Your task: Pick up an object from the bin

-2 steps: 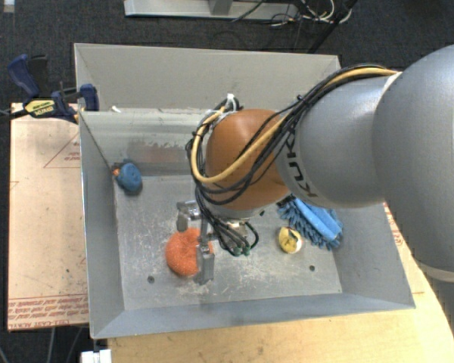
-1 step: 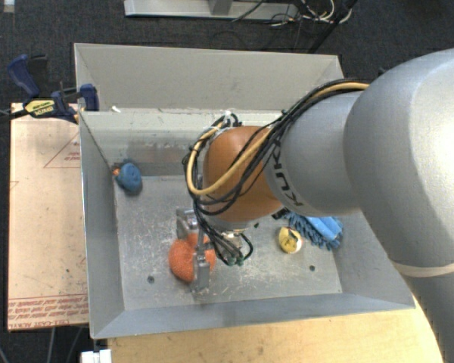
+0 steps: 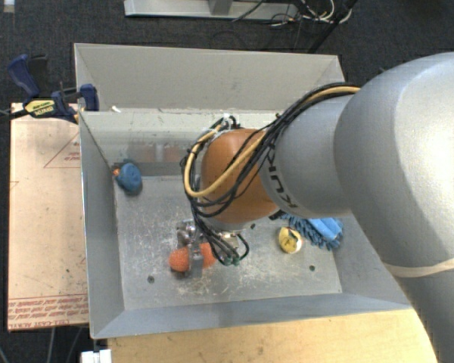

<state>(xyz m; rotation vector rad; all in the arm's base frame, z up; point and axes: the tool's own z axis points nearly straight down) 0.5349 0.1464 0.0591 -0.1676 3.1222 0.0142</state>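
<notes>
Scratched grey bin floor (image 3: 242, 282), small round orange ball (image 3: 179, 261) front-centre

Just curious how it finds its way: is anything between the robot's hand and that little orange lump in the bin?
Nothing visible does. The hand is right at the orange lump, low on the floor of the bin. The blue blob, yellow piece and blue brush lie well off to the sides.
</notes>
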